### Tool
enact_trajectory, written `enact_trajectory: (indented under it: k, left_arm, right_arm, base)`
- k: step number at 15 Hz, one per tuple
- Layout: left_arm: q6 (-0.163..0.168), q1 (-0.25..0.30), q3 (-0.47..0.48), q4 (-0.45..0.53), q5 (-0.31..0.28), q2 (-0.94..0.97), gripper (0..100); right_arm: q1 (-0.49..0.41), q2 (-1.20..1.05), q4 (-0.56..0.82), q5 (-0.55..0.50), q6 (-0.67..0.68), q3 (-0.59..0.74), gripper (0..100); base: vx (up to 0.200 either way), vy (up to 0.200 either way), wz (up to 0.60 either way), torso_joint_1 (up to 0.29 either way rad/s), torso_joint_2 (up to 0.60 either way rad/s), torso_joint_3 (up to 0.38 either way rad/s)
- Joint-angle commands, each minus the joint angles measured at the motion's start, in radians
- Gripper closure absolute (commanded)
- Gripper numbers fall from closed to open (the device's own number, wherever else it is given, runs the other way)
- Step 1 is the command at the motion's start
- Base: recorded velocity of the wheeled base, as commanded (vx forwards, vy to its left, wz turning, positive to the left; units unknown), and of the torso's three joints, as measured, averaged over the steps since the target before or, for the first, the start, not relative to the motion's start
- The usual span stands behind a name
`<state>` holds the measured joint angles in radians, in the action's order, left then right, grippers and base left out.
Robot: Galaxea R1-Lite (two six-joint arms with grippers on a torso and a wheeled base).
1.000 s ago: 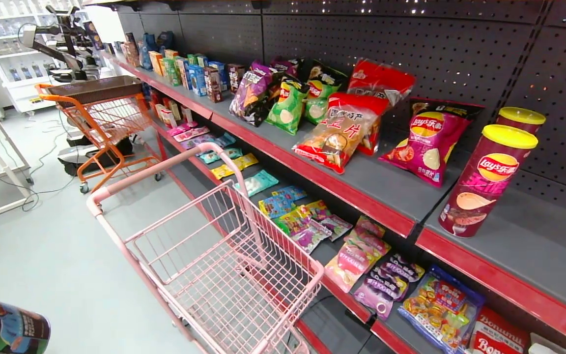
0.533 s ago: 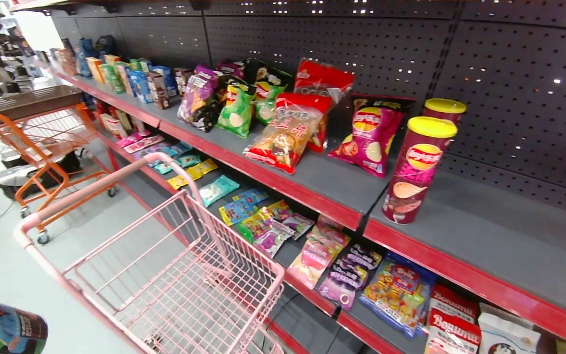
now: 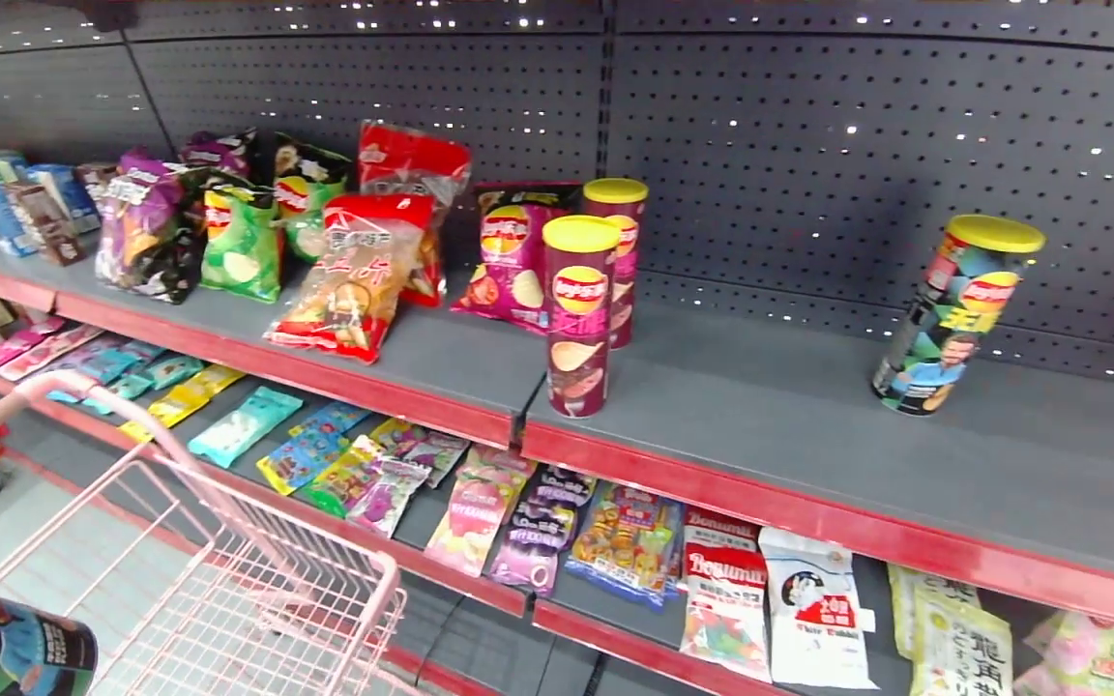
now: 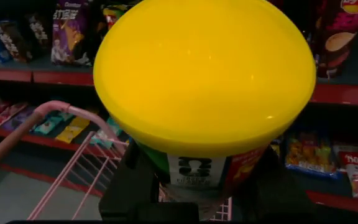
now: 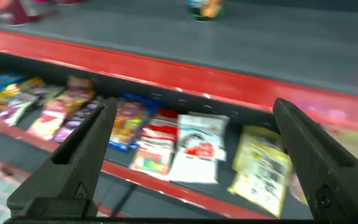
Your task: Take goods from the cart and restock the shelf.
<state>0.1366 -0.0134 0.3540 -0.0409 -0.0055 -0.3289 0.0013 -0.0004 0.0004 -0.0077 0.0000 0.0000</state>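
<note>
While the view pans, the can (image 3: 11, 643) stays clamped.

Bright and even in the head view, lit from above. Dotted with white pinpoints of light across the holes of the pegboard (image 3: 808, 145). Glossy along the red front edge of the upper shelf (image 3: 760, 416). Dimmer on the lower shelf (image 3: 460, 585), shaded from above. Bowed toward the left and right edges, with curving shelf lines.

In the left wrist view, washed with a broad soft sheen on the yellow lid (image 4: 204, 74) of the can (image 4: 207, 171), swollen by closeness to the lens; dark below and behind.

In the right wrist view, smeared sideways throughout, with soft-edged packets (image 5: 191, 149) and dark, shadowed foreground.
</note>
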Motion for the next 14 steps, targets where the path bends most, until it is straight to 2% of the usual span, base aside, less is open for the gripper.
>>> enact_trajectory:
  k: [1, 3, 5, 9, 12, 13, 14]
  left_arm:
    - [0.0, 0.0, 0.002, 0.006, 0.001, 0.002, 100]
    - [0.0, 0.0, 0.017, 0.045, 0.001, 0.01, 100]
    - [-0.002, 0.0, 0.04, 0.113, -0.01, 0.034, 100]
    - [-0.002, -0.002, 0.036, 0.114, -0.01, 0.03, 100]
    - [0.005, 0.001, 0.037, 0.114, 0.044, 0.013, 100]
    - [0.011, 0.001, 0.037, 0.114, 0.045, 0.014, 100]
    - [0.074, 0.0, 0.037, 0.116, 0.044, 0.019, 100]
  right_arm:
    - [0.0, 0.0, 0.0, 0.0, 0.0, 0.0, 0]
    - [0.0, 0.0, 0.0, 0.0, 0.0, 0.0, 0]
    - [0.0, 0.0, 0.0, 0.0, -0.002, 0.0, 0]
    - [0.0, 0.0, 0.0, 0.0, -0.002, 0.0, 0]
    - [0.0, 0.0, 0.0, 0.0, -0.002, 0.0, 0]
    - [0.0, 0.0, 0.0, 0.0, -0.002, 0.0, 0]
    - [0.0, 0.0, 0.0, 0.0, -0.002, 0.0, 0]
  base:
    - [0.0, 0.0, -0.6, -0.002, 0.0, 0.007]
    - [0.0, 0.0, -0.6, 0.002, 0.01, 0.0]
    - [0.0, 0.0, 0.0, 0.0, 0.0, 0.0]
    - [0.0, 0.0, 0.0, 0.0, 0.0, 0.0]
    - [0.0, 0.0, 0.0, 0.0, 0.0, 0.0]
    - [0.0, 0.0, 0.0, 0.0, 0.0, 0.0]
    - [0.0, 0.0, 0.0, 0.0, 0.0, 0.0]
